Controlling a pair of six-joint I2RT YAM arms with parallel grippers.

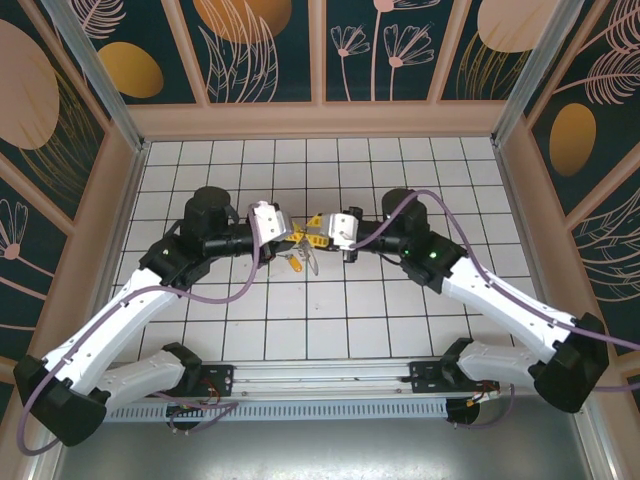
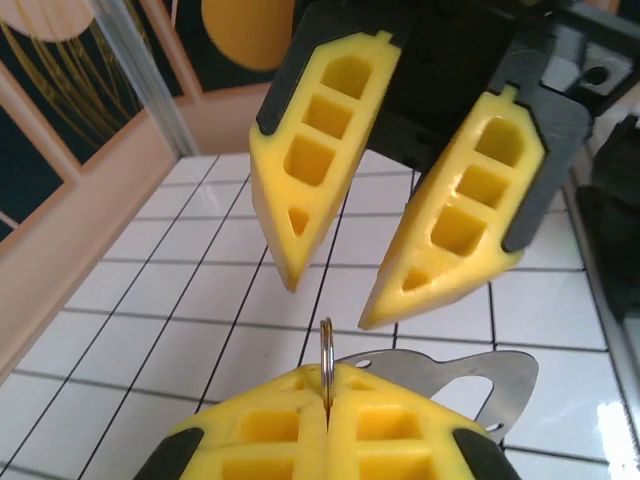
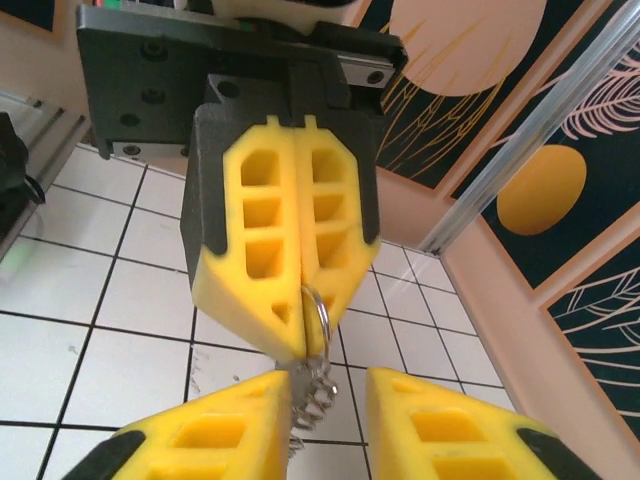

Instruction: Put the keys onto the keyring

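Mid-frame, free table (image 1: 400, 320) all round, walls (image 1: 118, 200) well apart. Left gripper (image 3: 298, 345) clamped on keyring (image 3: 318, 315); right gripper (image 2: 335, 300) jaws apart, gripping nothing, just beside keyring.

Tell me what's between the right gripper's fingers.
Right wrist view: the keyring, pinched by the shut left gripper, with silvery bits dangling below it into the gap of the open right gripper.

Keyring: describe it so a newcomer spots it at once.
Above the white tiled table, look where left arm and right arm meet. The keyring is the thin silvery loop pinched in the shut left hand, far slimmer than the chunky yellow fingers around it.
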